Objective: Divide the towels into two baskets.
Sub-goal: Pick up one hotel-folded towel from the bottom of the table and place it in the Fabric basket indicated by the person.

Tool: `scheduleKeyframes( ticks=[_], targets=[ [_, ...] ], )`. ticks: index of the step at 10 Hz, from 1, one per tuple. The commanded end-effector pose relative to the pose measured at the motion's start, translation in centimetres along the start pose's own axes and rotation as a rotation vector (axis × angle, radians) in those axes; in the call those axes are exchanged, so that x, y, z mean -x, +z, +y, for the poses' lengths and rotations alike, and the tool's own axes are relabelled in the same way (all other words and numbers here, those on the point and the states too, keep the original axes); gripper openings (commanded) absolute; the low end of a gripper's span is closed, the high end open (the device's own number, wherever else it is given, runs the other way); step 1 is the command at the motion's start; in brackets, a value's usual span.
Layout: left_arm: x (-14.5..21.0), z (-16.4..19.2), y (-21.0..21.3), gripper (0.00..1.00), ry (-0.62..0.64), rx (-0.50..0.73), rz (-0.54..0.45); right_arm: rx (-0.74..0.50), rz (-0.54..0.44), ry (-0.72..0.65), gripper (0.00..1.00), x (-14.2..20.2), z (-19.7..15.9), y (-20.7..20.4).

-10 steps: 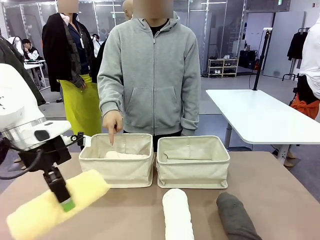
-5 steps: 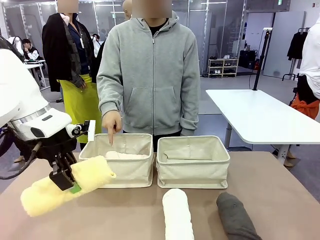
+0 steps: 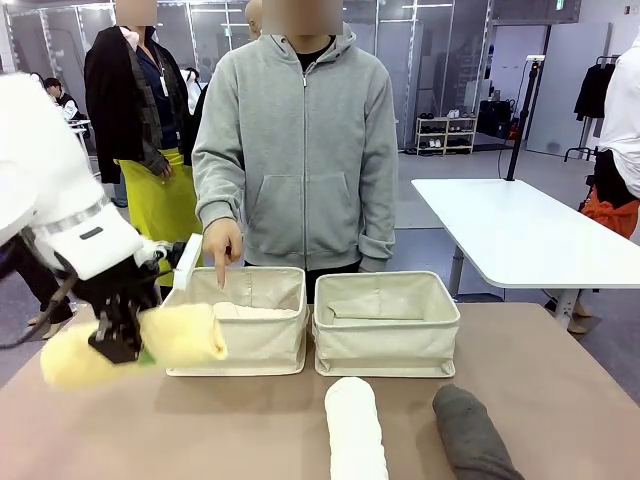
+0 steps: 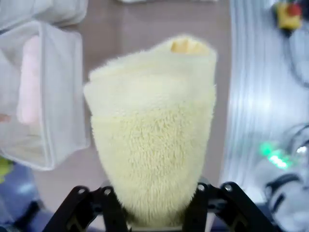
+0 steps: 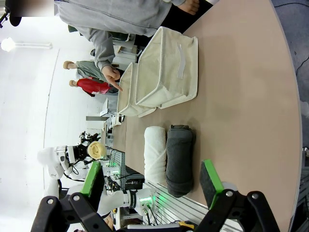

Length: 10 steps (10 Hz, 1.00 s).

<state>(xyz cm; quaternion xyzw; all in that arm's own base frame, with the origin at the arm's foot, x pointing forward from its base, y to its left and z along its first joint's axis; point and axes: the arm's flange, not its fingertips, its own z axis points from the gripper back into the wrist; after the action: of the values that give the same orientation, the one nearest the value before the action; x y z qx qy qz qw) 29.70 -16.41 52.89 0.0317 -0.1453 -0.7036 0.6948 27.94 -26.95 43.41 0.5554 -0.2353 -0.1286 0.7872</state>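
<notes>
**Yellow towel on its way to a basket**

The left gripper (image 3: 122,342) is clamped tight on the fluffy yellow rolled towel (image 3: 185,335). It holds the roll up off the brown table (image 3: 560,400), just beside the left cream cloth basket (image 3: 240,345). One end of the roll is right by that basket's near corner. A person in a grey hoodie stands at the far side, and their hand (image 3: 223,245) points a finger down into the same basket.

So the step in hand looks like carrying the yellow towel over to a basket. The next move calls for lifting it above the soft rim, getting it over the opening, and then letting go. The roll is long, so it should lie along the basket to fit.

The right gripper (image 5: 151,179) has its two fingers wide apart and holds nothing. The white rolled towel (image 3: 355,430) and the dark grey rolled towel (image 3: 470,435) lie on the table in front of the right cream cloth basket (image 3: 385,345). I see no towel inside that one.

From the front, the thing in the left basket is just a pale lump. The left wrist view looks down from above and makes it plain: it is the pale pink rolled towel (image 4: 29,82). The right wrist view looks along the table and shows the white and grey rolls lying next to each other.
</notes>
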Motion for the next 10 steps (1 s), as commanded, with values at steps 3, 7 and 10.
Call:
scheduleKeyframes(
  ticks=[3,7,10],
  targets=[
    [-3.3,11.5,-0.3,0.37,-0.222,-0.115,0.039,-0.011,-0.005,0.006,1.00,0.0,0.3,0.0],
    [-4.4,20.0,-7.1,0.37,-0.157,-0.036,0.023,-0.011,-0.005,0.006,1.00,0.0,0.3,0.0],
    [-4.3,23.0,-11.9,0.37,-0.143,-0.033,0.058,-0.011,-0.005,0.006,1.00,0.0,0.3,0.0]
  ],
)
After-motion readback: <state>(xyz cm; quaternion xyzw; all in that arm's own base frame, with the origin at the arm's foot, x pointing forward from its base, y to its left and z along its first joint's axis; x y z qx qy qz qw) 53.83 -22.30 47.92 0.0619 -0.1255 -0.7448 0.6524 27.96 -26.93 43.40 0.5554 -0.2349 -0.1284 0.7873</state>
